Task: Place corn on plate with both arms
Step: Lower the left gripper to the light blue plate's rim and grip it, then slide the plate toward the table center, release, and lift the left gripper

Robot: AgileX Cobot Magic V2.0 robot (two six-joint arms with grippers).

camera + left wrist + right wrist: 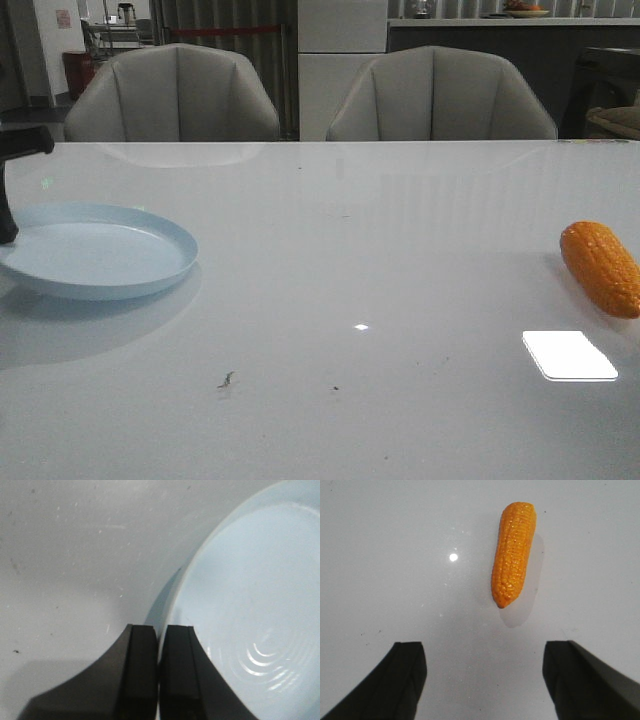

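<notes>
Nearby, the left claw (159, 672) is pinched onto the rim of the pale blue plate (150, 285), which sits at the table's (350, 250) left edge. Right of the plate, bare table runs across to the corn (601, 267) at the far right edge. The right claw (482, 680) hangs spread wide, short of the corn's tapered tip, touching nothing. Beyond the plate stand 2 grey chairs (175, 95).

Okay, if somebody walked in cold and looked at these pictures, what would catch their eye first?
Probably the bright orange corn, lying alone on the white table at its far right edge, with the right pincer open and short of its tapered tip. Next, the pale blue plate at the far left, where the left pincer is shut on its rim. Nothing lies on the plate.
</notes>
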